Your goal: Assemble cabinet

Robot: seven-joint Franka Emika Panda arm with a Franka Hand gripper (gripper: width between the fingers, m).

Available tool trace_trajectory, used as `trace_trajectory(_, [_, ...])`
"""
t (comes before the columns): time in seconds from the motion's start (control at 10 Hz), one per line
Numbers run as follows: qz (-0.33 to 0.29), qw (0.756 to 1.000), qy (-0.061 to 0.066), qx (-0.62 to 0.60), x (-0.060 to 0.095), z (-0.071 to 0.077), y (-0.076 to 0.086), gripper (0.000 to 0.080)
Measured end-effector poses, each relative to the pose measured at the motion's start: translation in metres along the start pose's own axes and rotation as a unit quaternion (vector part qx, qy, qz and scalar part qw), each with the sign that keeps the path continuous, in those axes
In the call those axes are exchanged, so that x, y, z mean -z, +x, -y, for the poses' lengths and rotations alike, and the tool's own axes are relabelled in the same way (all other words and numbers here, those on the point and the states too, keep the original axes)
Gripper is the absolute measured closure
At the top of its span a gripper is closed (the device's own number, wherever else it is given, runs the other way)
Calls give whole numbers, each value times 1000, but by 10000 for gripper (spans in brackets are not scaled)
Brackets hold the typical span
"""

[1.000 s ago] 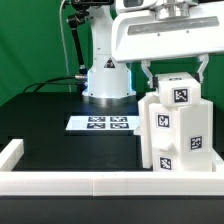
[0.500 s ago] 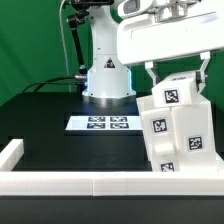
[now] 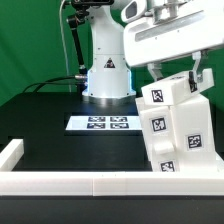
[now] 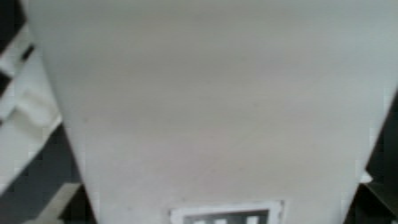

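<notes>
The cabinet (image 3: 178, 128), a tall white boxy body with black-and-white tags on its faces, stands at the exterior view's right, just behind the front rail. It is tilted, its top leaning toward the exterior view's left. My gripper (image 3: 175, 72) is above it, and its two dark fingers (image 3: 153, 70) clamp the sides of the cabinet's top. In the wrist view a blurred white face of the cabinet (image 4: 214, 110) fills almost the whole picture, with a tag (image 4: 228, 213) at its edge. My fingertips show at the lower left and right edges there.
The marker board (image 3: 103, 123) lies flat on the black table in front of the robot base (image 3: 106, 78). A low white border rail (image 3: 70, 183) runs along the front and turns up at the exterior view's left (image 3: 10, 152).
My gripper has turned. The cabinet has gone from upright to tilted with it.
</notes>
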State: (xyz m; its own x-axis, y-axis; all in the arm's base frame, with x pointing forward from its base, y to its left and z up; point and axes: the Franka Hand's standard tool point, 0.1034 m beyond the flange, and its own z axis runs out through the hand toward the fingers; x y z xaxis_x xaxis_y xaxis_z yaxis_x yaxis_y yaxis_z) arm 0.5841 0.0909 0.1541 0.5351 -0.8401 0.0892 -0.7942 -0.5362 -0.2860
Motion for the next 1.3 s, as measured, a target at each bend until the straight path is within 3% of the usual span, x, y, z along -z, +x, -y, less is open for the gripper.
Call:
trace_trajectory(0.4, [17,982,4,-190,0,7,-17,239])
trace_trajectory(1.0, [35,935,8,-353,-1,7,-17,239])
trace_trajectory(1.1, [36,935,8,-352,-1,7,-17,126])
trace_trajectory(1.2, [35,946,9,-323,0,6,-14,126])
trace_trajectory(1.3, [37,949,12,-313,3,8,-11,23])
